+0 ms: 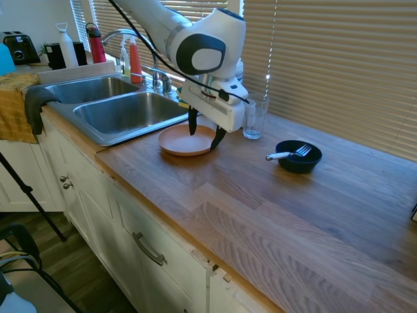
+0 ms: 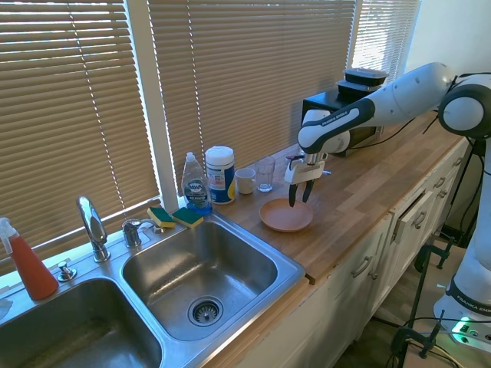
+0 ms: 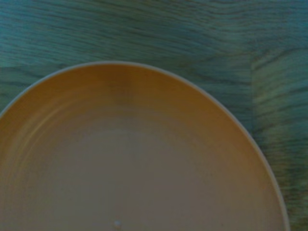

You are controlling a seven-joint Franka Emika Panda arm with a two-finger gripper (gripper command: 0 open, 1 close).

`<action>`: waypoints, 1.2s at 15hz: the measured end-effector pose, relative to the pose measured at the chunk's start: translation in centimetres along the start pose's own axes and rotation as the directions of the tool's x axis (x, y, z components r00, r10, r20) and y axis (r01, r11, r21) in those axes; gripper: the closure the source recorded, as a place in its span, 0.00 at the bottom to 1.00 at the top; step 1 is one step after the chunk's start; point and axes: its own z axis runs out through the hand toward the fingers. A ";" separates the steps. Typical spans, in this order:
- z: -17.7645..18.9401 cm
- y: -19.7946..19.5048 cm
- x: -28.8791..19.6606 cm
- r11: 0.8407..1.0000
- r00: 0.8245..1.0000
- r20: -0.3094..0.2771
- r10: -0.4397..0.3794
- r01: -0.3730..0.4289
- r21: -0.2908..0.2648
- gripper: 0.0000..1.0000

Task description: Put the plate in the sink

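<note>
The salmon-orange plate (image 1: 186, 140) lies flat on the wooden countertop (image 1: 273, 208), just beside the right edge of the stainless-steel sink (image 1: 120, 111), not inside it. The gripper (image 1: 204, 135) points down over the plate. Its two dark fingers (image 1: 192, 122) are spread apart: one tip stands over the inside of the plate and the other one at the plate's rim on the side away from the sink. They are not pressed on the rim, and I cannot tell if a tip touches the plate.

In the wrist view the plate (image 3: 139, 163) fills most of the picture, with wood grain beyond its rim.

An empty drinking glass (image 1: 255, 116) stands near the plate, toward the window blinds. A black bowl (image 1: 299, 156) with a fork (image 1: 288, 154) resting in it sits further along the countertop, well apart from the plate. From the other side, a dish soap bottle (image 2: 196, 185), a white canister (image 2: 220, 175) and two sponges (image 2: 175, 217) stand behind the near basin, and the curved chrome faucet (image 2: 93, 225) rises at the sink's back.
</note>
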 end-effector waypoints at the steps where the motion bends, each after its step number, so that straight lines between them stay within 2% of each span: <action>1: 0.4 -0.3 0.3 1.000 1.000 0.007 0.001 -0.001 -0.001 1.00; 11: 1.3 -0.2 2.0 1.000 0.998 0.055 -0.016 0.015 0.017 1.00; 18: 1.6 0.6 2.6 1.000 0.996 0.081 -0.025 0.024 0.009 1.00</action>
